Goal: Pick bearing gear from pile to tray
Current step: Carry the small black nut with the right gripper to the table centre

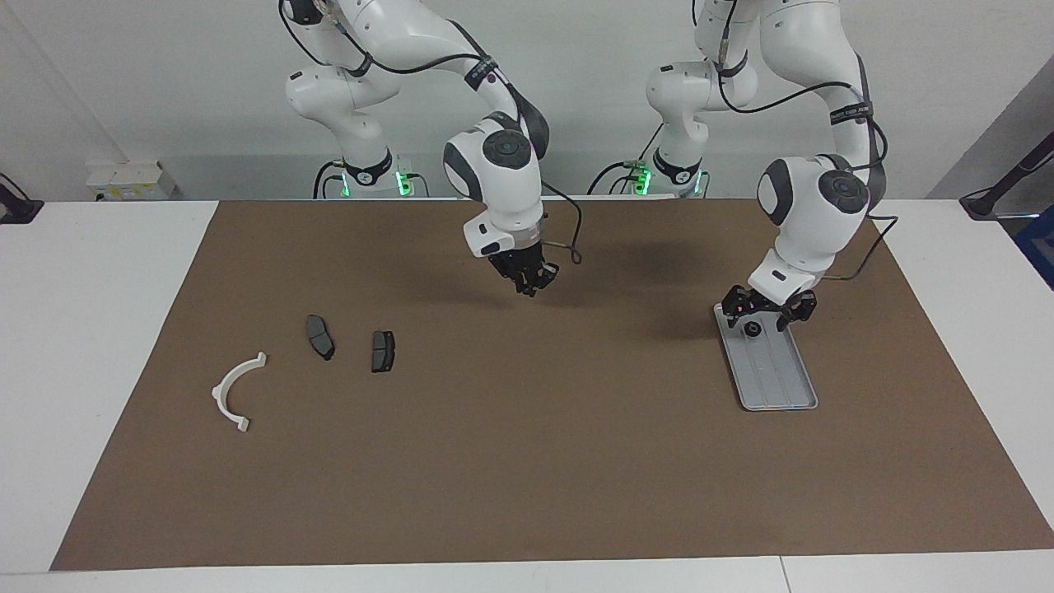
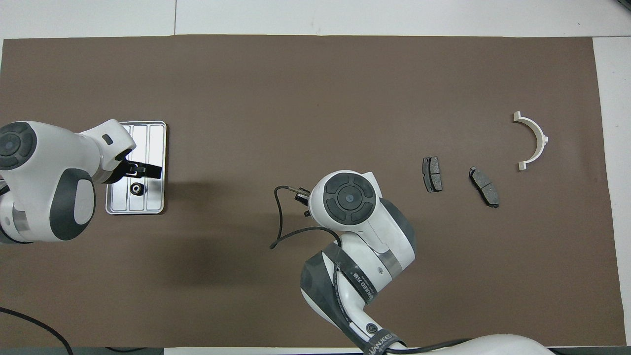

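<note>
Left claw (image 1: 767, 313) spread, hovering over tray (image 1: 778, 379) end nearest robots; bearing gear (image 1: 752, 329) lies in tray, free of fingers. We'd lift straight up, no sideways drag that could nudge gear. Right claw (image 1: 528, 284) slightly open, empty, hanging mid-bench, pile (image 1: 317, 362) at its 8 o'clock in facing view.
</note>
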